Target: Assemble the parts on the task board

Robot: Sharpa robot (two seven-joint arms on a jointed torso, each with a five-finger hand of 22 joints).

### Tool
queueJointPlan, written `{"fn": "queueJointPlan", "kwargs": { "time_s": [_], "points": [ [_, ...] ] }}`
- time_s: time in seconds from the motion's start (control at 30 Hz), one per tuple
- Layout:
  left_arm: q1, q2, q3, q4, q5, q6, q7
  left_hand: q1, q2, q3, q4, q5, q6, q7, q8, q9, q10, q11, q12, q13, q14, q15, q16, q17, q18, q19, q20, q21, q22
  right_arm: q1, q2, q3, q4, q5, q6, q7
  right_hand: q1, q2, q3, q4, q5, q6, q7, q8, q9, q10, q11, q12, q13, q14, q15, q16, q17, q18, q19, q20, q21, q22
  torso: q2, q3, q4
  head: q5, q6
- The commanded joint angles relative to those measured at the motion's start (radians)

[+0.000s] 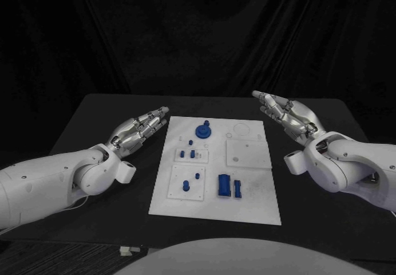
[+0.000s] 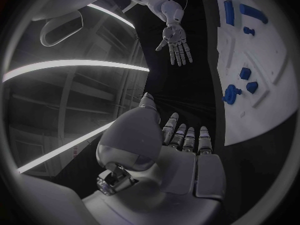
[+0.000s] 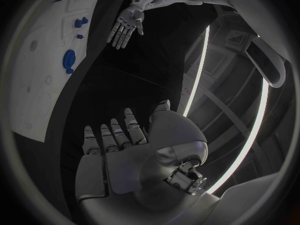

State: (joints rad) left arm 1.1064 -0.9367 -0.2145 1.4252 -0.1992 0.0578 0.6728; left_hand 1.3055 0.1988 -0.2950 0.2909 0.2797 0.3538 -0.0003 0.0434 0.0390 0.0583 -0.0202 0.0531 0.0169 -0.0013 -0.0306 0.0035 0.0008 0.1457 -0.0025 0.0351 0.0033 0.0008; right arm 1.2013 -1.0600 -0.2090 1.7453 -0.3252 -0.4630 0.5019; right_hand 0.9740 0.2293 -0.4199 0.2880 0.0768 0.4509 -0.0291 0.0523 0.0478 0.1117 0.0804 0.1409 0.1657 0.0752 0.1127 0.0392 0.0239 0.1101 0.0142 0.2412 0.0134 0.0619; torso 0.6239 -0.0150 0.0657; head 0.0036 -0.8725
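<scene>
your two hands hover open and tilted on either side of the task board (image 1: 248, 200), and neither has hold of anything. the left hand (image 1: 138, 130) floats just off one long edge of the white plate, fingers straight and side by side; the right hand (image 1: 286, 117) floats off the opposite edge near the far corner, fingers likewise stretched out and side by side. between the hands, the blue parts sit on the board: a round knobbed part (image 1: 203, 131) at the far end nearest your fingertips, a cluster of small pegs (image 1: 189, 153) closer to your left hand, another small peg (image 1: 186, 185) further back toward your left wrist, and two upright blocks (image 1: 229, 186) beside it. the raised square panel (image 1: 248, 154) nearer your right hand looks bare, as do the faint ring outlines beyond it. whether the parts are seated as the task wants, or still wait to be fitted, you cannot tell from this moment; the scene suits either. the board lies on a black table (image 1: 99, 120), and dark curtains hang behind it.
</scene>
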Motion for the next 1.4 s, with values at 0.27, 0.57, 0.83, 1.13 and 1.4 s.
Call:
{"fn": "queueJointPlan", "kwargs": {
  "time_s": [0.27, 0.57, 0.83, 1.13, 1.4],
  "points": [
    [-0.001, 0.009, 0.003, -0.006, -0.021, -0.026, -0.001, -0.437, -0.065, 0.107, -0.102, -0.070, -0.128, 0.000, -0.043, -0.039, -0.058, 0.020, -0.053, -0.017, 0.001, 0.031, -0.004, -0.001, -0.045, 0.003, -0.035, -0.003, -0.001, -0.006, 0.012, 0.006, -0.015, 0.046, 0.010, 0.035, -0.539, -0.112, 0.244, -0.165, -0.077, -0.262, 0.029, -0.052, -0.048, -0.112, -0.080, -0.069, -0.166, -0.075, -0.113, -0.039, -0.024, -0.110, -0.014, -0.138, -0.013, -0.062, -0.004, 0.0003, -0.0016, -0.001, 0.005],
    [-0.012, 0.038, 0.044, 0.024, 0.022, -0.183, -0.030, -0.716, -0.108, 0.167, -0.162, -0.137, -0.201, 0.000, -0.043, -0.039, -0.058, 0.020, -0.053, -0.017, 0.001, 0.031, -0.004, -0.001, -0.072, 0.003, -0.035, -0.003, -0.001, -0.078, 0.145, 0.106, -0.094, 0.184, -0.146, 0.027, -0.901, -0.229, 0.420, -0.288, -0.077, -0.451, 0.029, -0.052, -0.048, -0.112, -0.080, -0.141, -0.166, -0.075, -0.113, -0.039, -0.024, -0.110, -0.014, -0.241, -0.013, -0.062, -0.026, 0.0046, -0.0203, -0.002, 0.083],
    [-0.029, 0.085, 0.112, 0.072, 0.092, -0.438, -0.079, -0.877, -0.199, 0.203, -0.197, -0.176, -0.242, 0.000, -0.043, -0.039, -0.058, 0.020, -0.053, -0.017, 0.001, 0.031, -0.004, -0.001, -0.146, 0.003, -0.035, -0.003, -0.001, -0.143, 0.264, 0.197, -0.166, 0.309, -0.288, 0.019, -0.974, -0.229, 0.420, -0.288, -0.077, -0.451, 0.029, -0.052, -0.048, -0.112, -0.080, -0.141, -0.166, -0.075, -0.113, -0.039, -0.024, -0.110, -0.014, -0.241, -0.013, -0.062, -0.060, 0.0112, -0.0490, -0.003, 0.203],
    [-0.048, 0.135, 0.184, 0.123, 0.167, -0.711, -0.131, -1.009, -0.199, 0.295, -0.291, -0.208, -0.274, 0.000, -0.043, -0.039, -0.058, 0.020, -0.053, -0.017, 0.001, 0.031, -0.004, -0.001, -0.146, 0.003, -0.035, -0.003, -0.001, -0.151, 0.280, 0.209, -0.175, 0.325, -0.307, 0.018, -0.974, -0.229, 0.420, -0.288, -0.077, -0.451, 0.029, -0.052, -0.048, -0.112, -0.080, -0.141, -0.166, -0.075, -0.113, -0.039, -0.024, -0.110, -0.014, -0.241, -0.013, -0.062, -0.079, 0.0148, -0.0650, -0.004, 0.270],
    [-0.056, 0.155, 0.212, 0.143, 0.197, -0.820, -0.151, -1.090, -0.199, 0.295, -0.291, -0.280, -0.354, 0.000, -0.043, -0.039, -0.058, 0.020, -0.053, -0.017, 0.001, 0.031, -0.004, -0.001, -0.146, 0.003, -0.035, -0.003, -0.001, -0.151, 0.280, 0.209, -0.175, 0.325, -0.307, 0.018, -0.974, -0.229, 0.420, -0.288, -0.077, -0.451, 0.029, -0.052, -0.048, -0.112, -0.080, -0.141, -0.166, -0.075, -0.113, -0.039, -0.024, -0.110, -0.014, -0.241, -0.013, -0.062, -0.080, 0.0150, -0.0657, -0.004, 0.273]
  ]
}}
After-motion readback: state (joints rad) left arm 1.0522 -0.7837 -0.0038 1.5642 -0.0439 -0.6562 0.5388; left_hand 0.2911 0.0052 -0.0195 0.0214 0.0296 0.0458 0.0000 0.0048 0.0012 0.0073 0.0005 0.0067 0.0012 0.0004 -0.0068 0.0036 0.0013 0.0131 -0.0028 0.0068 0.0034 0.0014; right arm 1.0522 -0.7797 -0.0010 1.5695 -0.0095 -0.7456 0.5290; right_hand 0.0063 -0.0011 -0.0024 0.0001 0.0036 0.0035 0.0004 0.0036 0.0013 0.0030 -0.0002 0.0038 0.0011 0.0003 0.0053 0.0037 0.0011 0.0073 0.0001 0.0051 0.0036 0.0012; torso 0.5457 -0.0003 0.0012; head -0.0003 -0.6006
